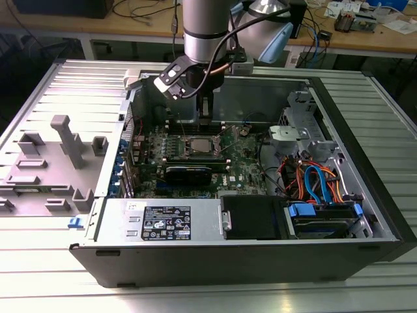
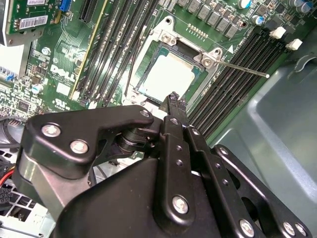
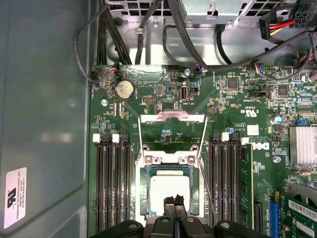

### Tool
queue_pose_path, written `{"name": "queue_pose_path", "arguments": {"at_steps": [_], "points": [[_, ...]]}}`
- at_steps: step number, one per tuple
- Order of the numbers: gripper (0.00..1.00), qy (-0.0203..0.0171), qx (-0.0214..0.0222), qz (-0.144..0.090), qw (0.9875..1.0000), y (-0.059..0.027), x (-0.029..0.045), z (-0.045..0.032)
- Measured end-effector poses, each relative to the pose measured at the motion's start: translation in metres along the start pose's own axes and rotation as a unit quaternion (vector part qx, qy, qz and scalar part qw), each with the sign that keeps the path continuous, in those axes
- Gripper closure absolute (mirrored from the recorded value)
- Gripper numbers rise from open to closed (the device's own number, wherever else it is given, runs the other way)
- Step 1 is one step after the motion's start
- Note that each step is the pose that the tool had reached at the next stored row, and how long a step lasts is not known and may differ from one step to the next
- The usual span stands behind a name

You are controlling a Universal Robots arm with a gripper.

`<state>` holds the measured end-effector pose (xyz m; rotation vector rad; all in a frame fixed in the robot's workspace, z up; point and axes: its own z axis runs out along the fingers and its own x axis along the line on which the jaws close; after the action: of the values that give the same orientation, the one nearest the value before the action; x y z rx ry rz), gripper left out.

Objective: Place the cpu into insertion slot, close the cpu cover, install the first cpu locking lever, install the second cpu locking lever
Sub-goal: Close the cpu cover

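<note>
We are hovering our gripper (image 3: 174, 201), fingers (image 3: 170, 200) pinched together, over the socketed cpu (image 3: 161, 188); the open case (image 1: 215, 261) is lying mid-frame on a ribbed table (image 1: 195, 297), a cluttered bench (image 1: 384, 40) at the top edge

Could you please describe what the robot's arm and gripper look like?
The arm is a silver-grey cylinder with a dark band and a pale blue joint cap, and a black cable loops round its wrist. The gripper is matte black, built of jointed links fastened with silver screws, and narrows to a slim tip.
</note>
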<state>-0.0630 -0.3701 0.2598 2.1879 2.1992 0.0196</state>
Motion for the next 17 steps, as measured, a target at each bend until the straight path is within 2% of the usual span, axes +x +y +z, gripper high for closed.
{"name": "queue_pose_path", "arguments": {"at_steps": [17], "points": [[0.88,0.0000,0.0009,0.000,1.0000,0.0081,-0.0003,0.0002]]}}
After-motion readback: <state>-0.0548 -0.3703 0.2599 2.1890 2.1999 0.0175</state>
